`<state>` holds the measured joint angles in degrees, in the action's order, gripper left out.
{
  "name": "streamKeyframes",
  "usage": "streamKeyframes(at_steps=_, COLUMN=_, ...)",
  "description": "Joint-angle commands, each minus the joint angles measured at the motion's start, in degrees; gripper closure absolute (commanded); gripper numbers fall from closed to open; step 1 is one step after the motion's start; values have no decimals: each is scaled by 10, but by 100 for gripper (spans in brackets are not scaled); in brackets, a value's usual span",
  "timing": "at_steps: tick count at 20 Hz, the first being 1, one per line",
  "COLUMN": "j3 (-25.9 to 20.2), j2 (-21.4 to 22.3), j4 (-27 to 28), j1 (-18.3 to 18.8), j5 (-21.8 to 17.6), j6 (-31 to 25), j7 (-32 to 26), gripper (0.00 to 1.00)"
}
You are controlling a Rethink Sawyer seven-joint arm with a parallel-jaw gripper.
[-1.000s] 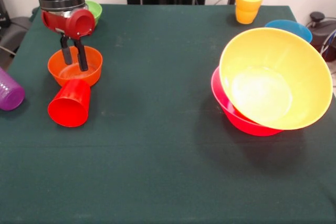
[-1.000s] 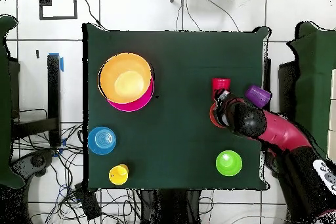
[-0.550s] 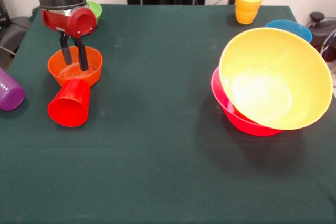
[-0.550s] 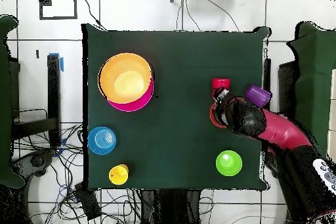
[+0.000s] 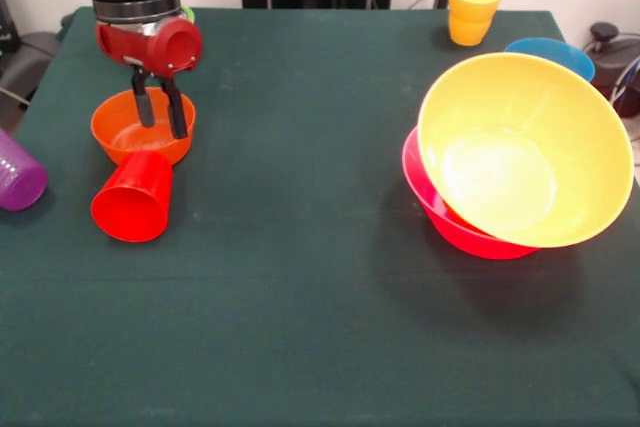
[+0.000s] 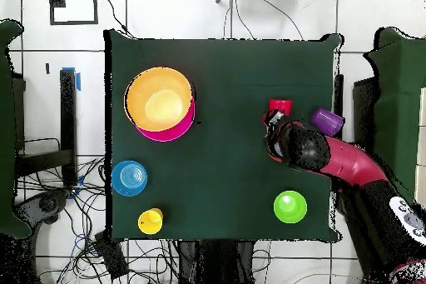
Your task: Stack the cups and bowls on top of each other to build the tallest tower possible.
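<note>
**Q:** State the position and condition of the hand.

**A:** The hand [image 5: 161, 119] hangs over the small orange bowl [image 5: 130, 133] at one side of the tabletop [image 5: 300, 277]. Its two dark fingers [image 5: 178, 115] are spread wide and hang above the bowl.

**Q:** What lies beside that bowl?

**A:** The red cup [image 5: 133, 198] lies on its side, touching the bowl. The purple cup [image 5: 19, 176] also lies on its side, near the tabletop's edge.

**Q:** Where is the tower?

**A:** Well apart, toward the opposite side. The large yellow-orange bowl [image 5: 525, 152] rests tilted inside the large pink bowl [image 5: 445, 222].

**Q:** Remaining items?

**A:** The small blue bowl [image 5: 552, 52] stands just behind the tower. The yellow cup [image 5: 472, 10] stands upright near a tabletop corner. The overhead view shows the green bowl [image 6: 289, 206] beside the arm [image 6: 354, 164].
</note>
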<state>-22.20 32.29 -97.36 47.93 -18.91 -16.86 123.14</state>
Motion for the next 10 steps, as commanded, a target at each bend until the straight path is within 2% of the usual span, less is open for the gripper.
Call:
streamKeyframes(at_steps=1, j3=-18, j2=-36, j4=3, j1=-40, j5=-6, j6=5, j7=18, gripper=0)
streamKeyframes(at_steps=10, j3=-9, j2=-53, j4=11, j1=-45, j5=-12, j6=25, j7=21, gripper=0)
